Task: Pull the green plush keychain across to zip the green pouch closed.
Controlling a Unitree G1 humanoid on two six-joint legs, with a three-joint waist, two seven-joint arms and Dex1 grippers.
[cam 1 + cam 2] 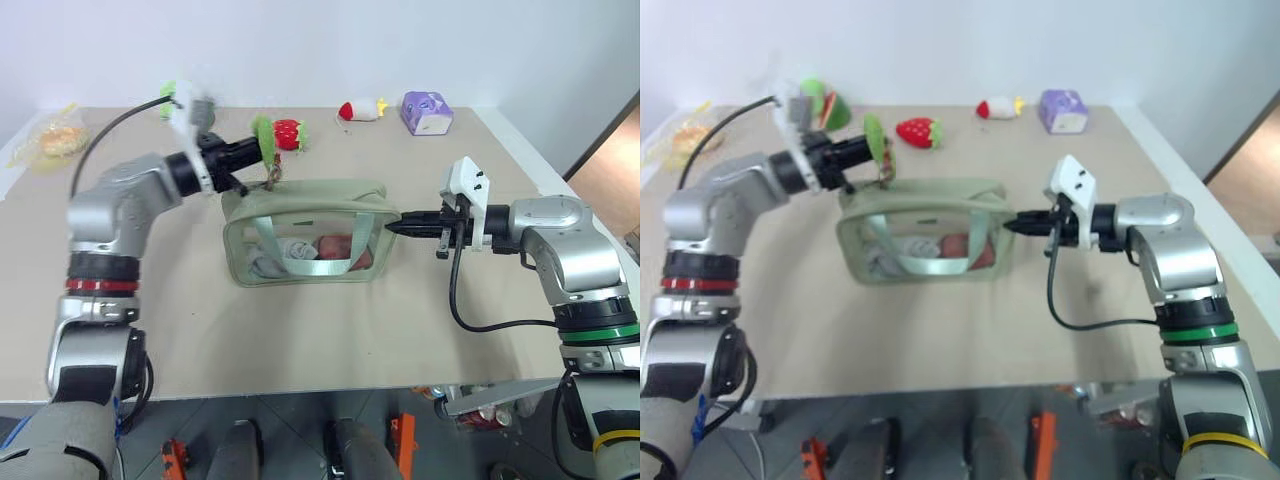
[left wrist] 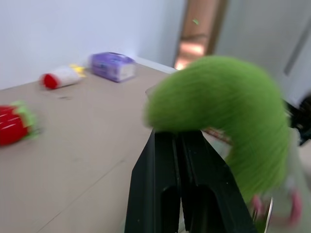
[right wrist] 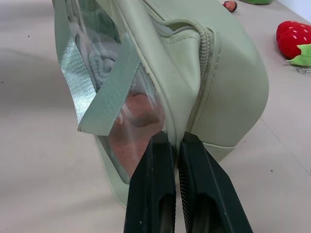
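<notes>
The green pouch (image 1: pixel 300 205) lies mid-table with its clear side panel and pale strap facing me. My left gripper (image 1: pixel 258 150) is raised above the pouch's far-left corner, shut on the green plush keychain (image 1: pixel 265 134). A small ring and chain hang from the keychain down to the pouch top. The left wrist view shows the curved lime keychain (image 2: pixel 228 107) clamped at the black fingertips (image 2: pixel 165 145). My right gripper (image 1: pixel 392 226) is shut on the pouch's right end, pinching the edge seam of the pouch (image 3: pixel 223 87) beside the clear panel.
At the back of the table (image 1: pixel 330 330) lie a strawberry plush (image 1: pixel 289 131), a red and white toy (image 1: pixel 360 110) and a purple box (image 1: pixel 426 112). A yellowish bag (image 1: pixel 55 140) sits at the far left. A rounded green plush (image 1: pixel 820 105) lies behind my left arm.
</notes>
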